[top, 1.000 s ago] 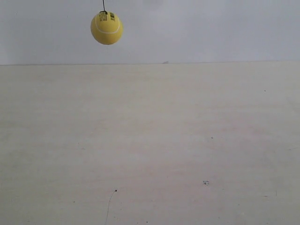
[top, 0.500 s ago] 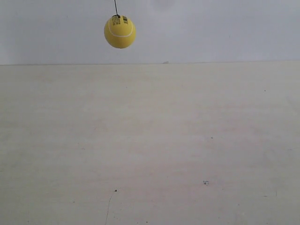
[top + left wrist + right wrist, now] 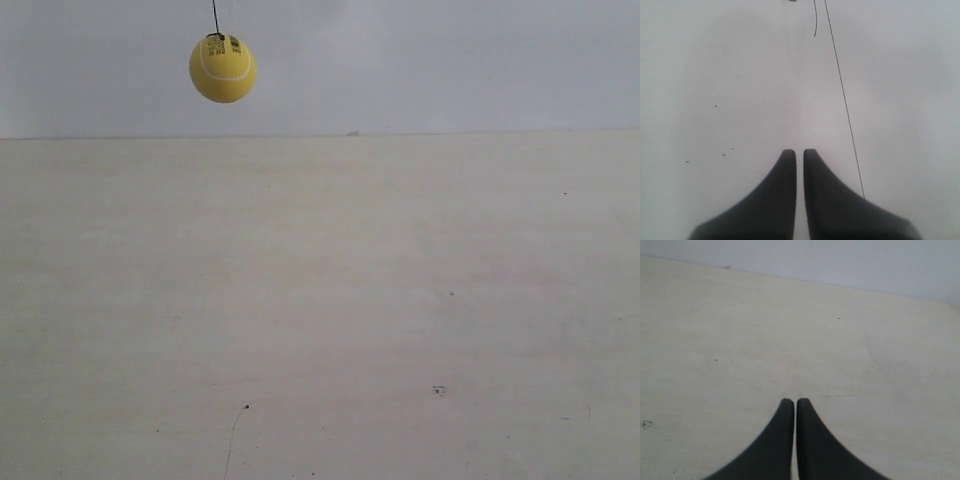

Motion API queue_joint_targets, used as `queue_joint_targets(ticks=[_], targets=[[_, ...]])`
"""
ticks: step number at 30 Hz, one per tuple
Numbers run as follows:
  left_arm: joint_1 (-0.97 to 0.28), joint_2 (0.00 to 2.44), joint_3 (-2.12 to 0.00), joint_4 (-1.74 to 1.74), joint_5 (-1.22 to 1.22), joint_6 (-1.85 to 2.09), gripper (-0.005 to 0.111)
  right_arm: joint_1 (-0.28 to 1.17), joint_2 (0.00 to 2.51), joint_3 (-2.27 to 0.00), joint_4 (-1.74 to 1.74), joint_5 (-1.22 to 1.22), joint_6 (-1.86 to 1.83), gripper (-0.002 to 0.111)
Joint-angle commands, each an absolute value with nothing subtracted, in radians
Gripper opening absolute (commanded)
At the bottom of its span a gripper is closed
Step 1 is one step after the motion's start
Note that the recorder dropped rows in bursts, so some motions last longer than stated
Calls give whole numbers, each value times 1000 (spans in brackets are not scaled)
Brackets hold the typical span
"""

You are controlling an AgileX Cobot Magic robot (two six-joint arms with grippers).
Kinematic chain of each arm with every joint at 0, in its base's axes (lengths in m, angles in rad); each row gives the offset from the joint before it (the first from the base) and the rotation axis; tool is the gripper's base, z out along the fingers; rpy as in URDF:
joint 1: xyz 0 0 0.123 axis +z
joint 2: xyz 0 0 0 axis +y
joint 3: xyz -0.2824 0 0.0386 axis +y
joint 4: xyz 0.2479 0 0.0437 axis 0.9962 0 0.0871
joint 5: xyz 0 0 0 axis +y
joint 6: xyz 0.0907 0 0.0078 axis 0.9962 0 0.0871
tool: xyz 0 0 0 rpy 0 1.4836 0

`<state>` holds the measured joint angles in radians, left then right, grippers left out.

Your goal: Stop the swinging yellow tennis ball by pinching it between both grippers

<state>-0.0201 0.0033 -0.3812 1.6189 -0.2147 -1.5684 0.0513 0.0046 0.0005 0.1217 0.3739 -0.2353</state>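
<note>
The yellow tennis ball (image 3: pixel 223 68) hangs in the air on a thin dark string (image 3: pixel 215 17) that runs up out of the top of the exterior view. It sits high in that view and toward its left, in front of the pale grey wall (image 3: pixel 450 60) and well above the bench (image 3: pixel 400 250), touching neither. A white curved seam and a patch of dark print show on its upper face, beside the point where the string joins.

The bench is pale, light-grained wood with a few small dark specks (image 3: pixel 437 390) and a thin dark curved mark (image 3: pixel 236 435) near the exterior view's lower edge.

The left gripper (image 3: pixel 796 152) shows in the left wrist view. Its two black fingers (image 3: pixel 777 200) are clenched almost together, with only a narrow slit between the tips, and they grasp nothing. Beyond them lies a pale, washed-out, faintly spotted surface; whether it is the bench cannot be told. A thin dark line (image 3: pixel 844 100) crosses that surface and ends just beside one finger; whether it is the ball's string cannot be told.

The right gripper (image 3: pixel 794 402) shows in the right wrist view. Its fingers (image 3: pixel 772 450) are pressed together with a hairline gap, grasping nothing, over the bench with the wall beyond.
</note>
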Motion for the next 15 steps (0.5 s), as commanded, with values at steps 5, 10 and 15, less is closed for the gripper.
queue_joint_targets(ticks=[5, 10, 15], targets=[[-22, 1, -164, 179, -152, -134, 5, 48, 0, 0, 120, 371, -245, 0], [-22, 1, -57, 100, -73, 47, 5, 48, 0, 0, 120, 371, -245, 0], [-22, 0, 0, 100, 25, 43, 5, 48, 0, 0, 120, 371, -245, 0]])
